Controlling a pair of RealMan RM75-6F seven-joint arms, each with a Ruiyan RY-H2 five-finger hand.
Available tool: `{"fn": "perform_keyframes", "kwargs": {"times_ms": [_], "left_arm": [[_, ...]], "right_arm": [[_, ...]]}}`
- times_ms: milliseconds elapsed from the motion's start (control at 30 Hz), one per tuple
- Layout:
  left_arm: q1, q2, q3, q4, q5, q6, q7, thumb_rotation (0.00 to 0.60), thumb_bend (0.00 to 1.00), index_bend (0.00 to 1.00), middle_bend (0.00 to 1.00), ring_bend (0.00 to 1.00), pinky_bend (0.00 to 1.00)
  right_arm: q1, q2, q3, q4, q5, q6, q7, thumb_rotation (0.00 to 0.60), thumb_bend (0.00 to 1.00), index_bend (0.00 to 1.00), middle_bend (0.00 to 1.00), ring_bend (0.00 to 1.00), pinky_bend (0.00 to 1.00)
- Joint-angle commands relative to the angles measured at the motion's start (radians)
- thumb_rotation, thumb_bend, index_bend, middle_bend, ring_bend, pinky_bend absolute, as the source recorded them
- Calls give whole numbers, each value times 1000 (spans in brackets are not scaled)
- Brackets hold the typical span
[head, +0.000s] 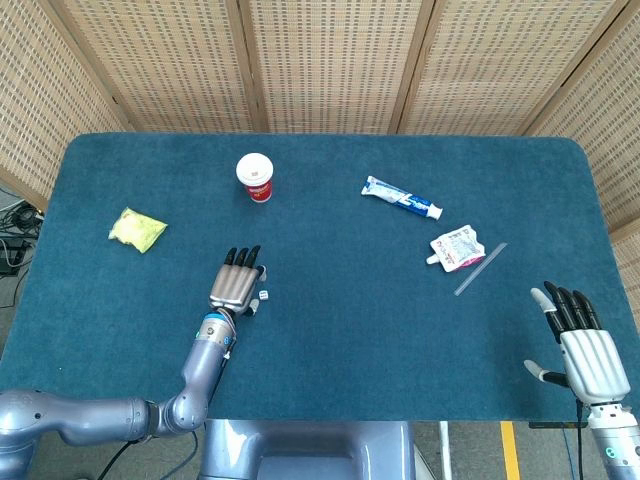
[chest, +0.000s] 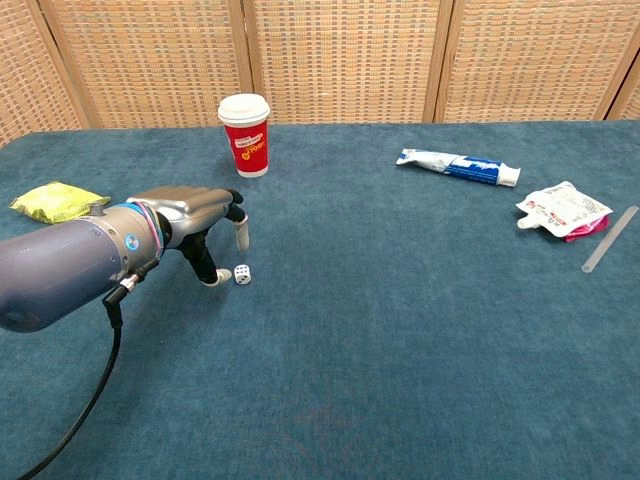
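Left hand (chest: 205, 222) with fingers spread and empty over the small white die (chest: 243, 274) mid-bench, thumb tip just beside it, red cup (chest: 245, 135) behind, yellow packet (chest: 55, 201) far left, toothpaste tube (chest: 458, 167), pouch (chest: 562, 211), clear stick (chest: 609, 239) well apart right, right hand (head: 585, 352) spread, empty at near right bench (chest: 400, 330) corner.

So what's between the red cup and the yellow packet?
Nothing but bare blue table. In the head view the stretch from the red cup to the yellow packet holds no other thing; the left hand sits nearer the robot, by the little die.

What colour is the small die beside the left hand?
White with dark pips; the die shows best in the chest view, beside the left hand.
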Motion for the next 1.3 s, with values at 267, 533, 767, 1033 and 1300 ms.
{"fn": "perform_keyframes", "kwargs": {"times_ms": [267, 533, 767, 1033, 1300], "left_arm": [[-29, -29, 19, 20, -15, 11, 8, 600, 365, 392, 0, 0, 0], [-45, -43, 26, 42, -26, 15, 14, 600, 366, 414, 0, 0, 0], [-58, -53, 30, 61, -41, 16, 23, 600, 366, 431, 0, 0, 0], [-66, -70, 39, 85, -41, 15, 23, 600, 402, 480, 0, 0, 0], [-61, -76, 48, 91, -16, 22, -1, 600, 522, 511, 0, 0, 0]], "right_arm": [[-2, 1, -3, 1, -9, 7, 9, 600, 0, 0, 0, 0, 0], [-3, 3, 0, 2, -6, 10, 19, 600, 0, 0, 0, 0, 0], [-4, 3, 0, 3, -12, 18, 25, 600, 0, 0, 0, 0, 0], [-9, 6, -2, -2, -27, 37, 26, 600, 0, 0, 0, 0, 0], [-15, 8, -1, -4, -39, 58, 32, 600, 0, 0, 0, 0, 0]]}}
